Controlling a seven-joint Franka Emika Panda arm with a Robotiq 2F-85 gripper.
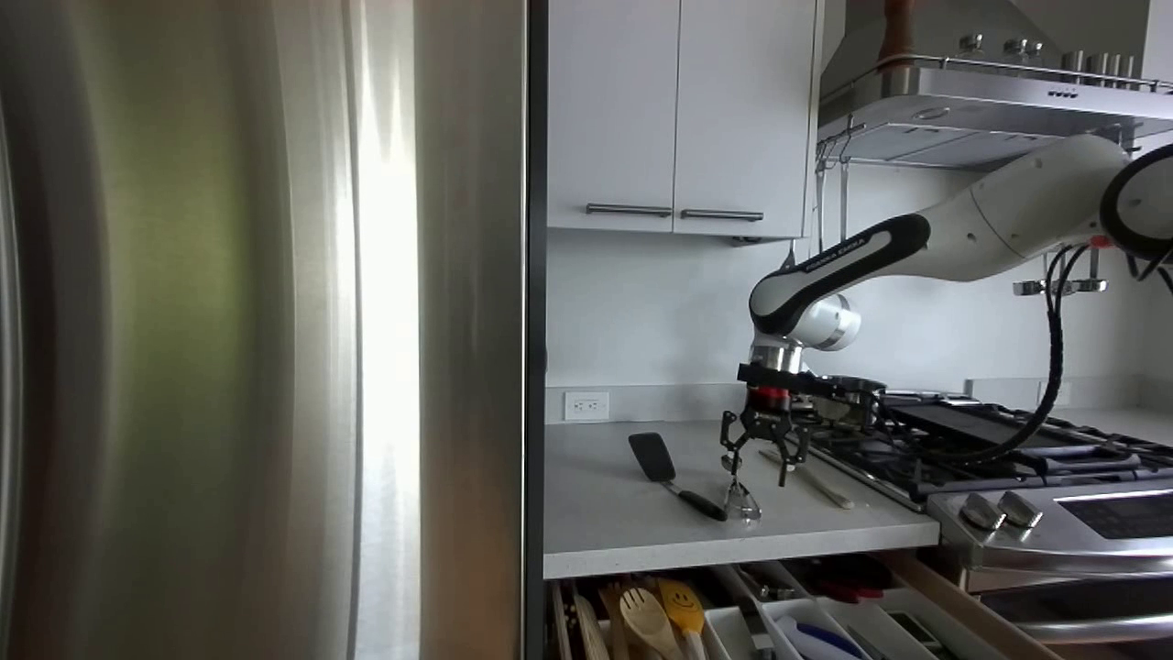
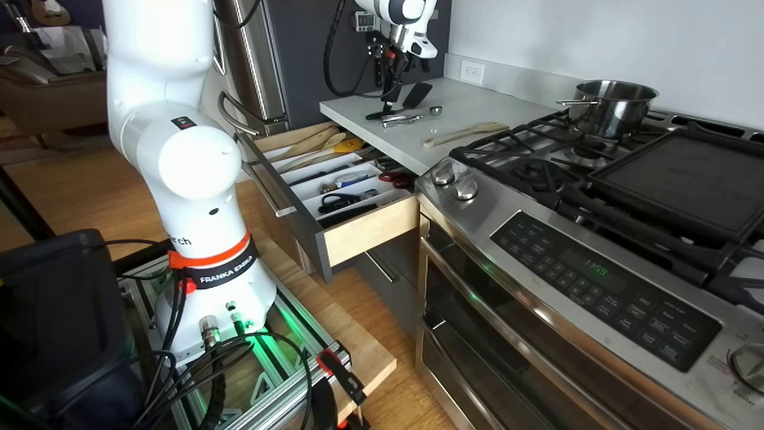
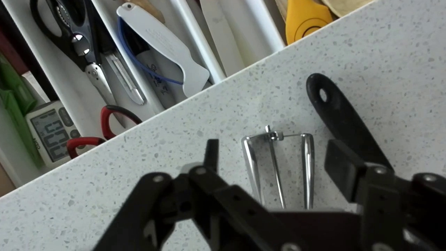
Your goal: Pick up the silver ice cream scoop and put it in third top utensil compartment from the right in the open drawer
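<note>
The silver scoop lies on the light counter near its front edge and shows in both exterior views (image 1: 742, 504) (image 2: 403, 119). In the wrist view its two shiny handle arms (image 3: 308, 170) point toward the drawer, and its bowl end is hidden under the gripper. My gripper (image 3: 275, 158) is open and empty above the scoop, with one finger on each side of the handle and apart from it. The gripper also shows over the scoop in an exterior view (image 1: 759, 469). The open drawer (image 2: 373, 230) below the counter has several white compartments (image 3: 198, 40) holding utensils.
A black spatula (image 1: 652, 458) lies beside the scoop, its handle (image 3: 345, 118) close to one finger. A wooden spoon (image 2: 465, 134) lies toward the stove. A pot (image 2: 612, 107) stands on the stove. The refrigerator (image 1: 275, 321) stands beside the counter, and cabinets (image 1: 678, 119) hang above.
</note>
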